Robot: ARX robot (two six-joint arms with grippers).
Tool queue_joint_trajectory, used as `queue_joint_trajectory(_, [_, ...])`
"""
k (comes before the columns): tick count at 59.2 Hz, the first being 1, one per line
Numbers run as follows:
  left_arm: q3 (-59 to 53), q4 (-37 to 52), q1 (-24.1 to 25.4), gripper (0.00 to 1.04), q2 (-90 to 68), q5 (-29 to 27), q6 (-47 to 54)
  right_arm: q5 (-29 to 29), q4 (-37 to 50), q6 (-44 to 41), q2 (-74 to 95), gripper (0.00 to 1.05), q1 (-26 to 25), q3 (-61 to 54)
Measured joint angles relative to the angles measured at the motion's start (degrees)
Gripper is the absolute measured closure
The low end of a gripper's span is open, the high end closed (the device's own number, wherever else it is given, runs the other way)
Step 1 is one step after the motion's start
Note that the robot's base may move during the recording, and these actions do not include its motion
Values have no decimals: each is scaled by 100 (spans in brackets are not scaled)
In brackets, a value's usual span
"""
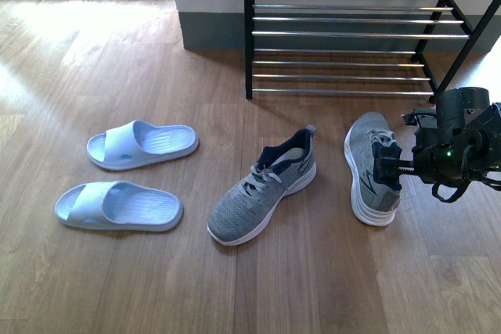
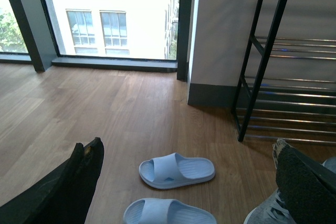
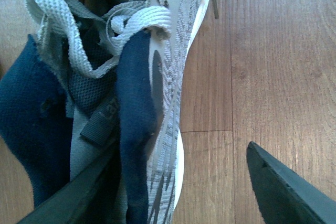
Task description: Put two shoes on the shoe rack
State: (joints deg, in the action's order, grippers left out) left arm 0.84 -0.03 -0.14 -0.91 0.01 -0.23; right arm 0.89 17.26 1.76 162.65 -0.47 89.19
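Two grey knit shoes on the wooden floor (image 1: 329, 271) in front of the shoe rack (image 1: 344, 35), neither on a tier. We see the left-hand shoe (image 1: 262, 185) standing upright, its toe turned towards the camera and to the left, its heel towards the rack. The right-hand shoe (image 1: 369, 163) lies well apart from it, with its toe towards the rack.

In the right wrist view, we find the right claw (image 3: 182, 148) spread wide across the collar of the right-hand shoe. One finger (image 3: 79, 192) sits within the navy-lined opening and the other (image 3: 283, 187) over bare floor beyond the white sole, so the shoe's side wall stands between them. We cannot tell whether either finger touches the shoe.

In the left wrist view, the left claw (image 2: 186, 142) is likewise spread wide and grips nothing, with its dark fingers (image 2: 79, 182) framing the floor.

Two pale blue slippers (image 1: 142, 142) lie side by side to the left of the shoes. A large window (image 2: 105, 14) fills the far wall beside the rack
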Motion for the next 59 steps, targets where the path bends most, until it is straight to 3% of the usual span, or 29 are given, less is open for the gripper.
queue_joint_trajectory(24, [0, 0, 0, 9, 0, 0, 0, -98, 247, 15, -9, 103, 79, -157])
queue_joint_trajectory(40, [0, 0, 0, 9, 0, -2, 0, -393, 1141, 87, -1215, 103, 129, -1906])
queue_joint_trajectory(49, [0, 0, 0, 9, 0, 0, 0, -761, 1661, 133, -2765, 103, 72, -3346])
queue_joint_trajectory(59, [0, 0, 0, 9, 0, -2, 0, -1333, 1628, 186, -4664, 103, -175, -4852])
